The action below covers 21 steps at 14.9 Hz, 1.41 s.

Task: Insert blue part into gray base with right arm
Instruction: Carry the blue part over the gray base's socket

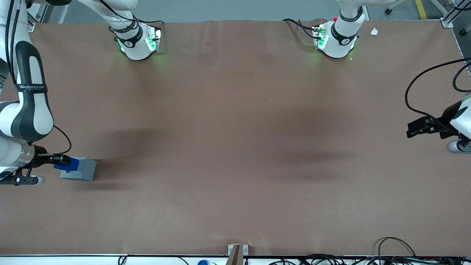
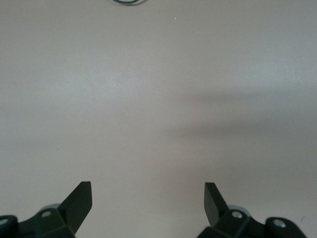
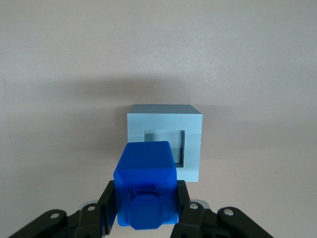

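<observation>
The gripper [image 3: 146, 208] pinches the blue part [image 3: 146, 191] just above the gray base [image 3: 190, 130], partly over its square socket [image 3: 177, 145], on the worktop [image 1: 235, 147].

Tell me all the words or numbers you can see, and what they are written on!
White letters on the black band of the right arm: too blurred to read for sure.
Blue part, held in the claw: no writing.
Gray base: no writing.
Brown table: no words or numbers.
</observation>
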### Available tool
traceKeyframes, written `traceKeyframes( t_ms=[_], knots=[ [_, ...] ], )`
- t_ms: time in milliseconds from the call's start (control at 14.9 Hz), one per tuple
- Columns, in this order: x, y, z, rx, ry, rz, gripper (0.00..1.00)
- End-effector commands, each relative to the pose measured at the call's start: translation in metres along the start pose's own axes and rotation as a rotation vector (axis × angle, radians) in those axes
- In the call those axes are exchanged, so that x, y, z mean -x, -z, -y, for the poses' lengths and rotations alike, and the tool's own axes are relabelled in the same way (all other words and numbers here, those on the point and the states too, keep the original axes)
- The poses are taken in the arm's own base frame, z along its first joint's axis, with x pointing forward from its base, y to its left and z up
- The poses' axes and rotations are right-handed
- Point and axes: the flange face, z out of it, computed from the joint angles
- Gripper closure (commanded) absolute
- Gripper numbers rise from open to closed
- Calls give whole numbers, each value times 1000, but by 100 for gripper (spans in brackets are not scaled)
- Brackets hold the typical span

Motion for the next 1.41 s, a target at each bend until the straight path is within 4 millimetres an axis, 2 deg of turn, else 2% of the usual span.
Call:
traceKeyframes(
  t_ms=[0, 134, 403, 940, 1342],
  knots=[
    [-4, -10, -4, -2, 1, 10, 97],
    [-2, -21, -18, -13, -18, 21, 97],
    [-3, -32, -24, -16, -29, 23, 97],
    [-17, -31, -27, -27, -45, -2, 97],
    [-20, -29, -24, -26, -44, -15, 96]
  ],
)
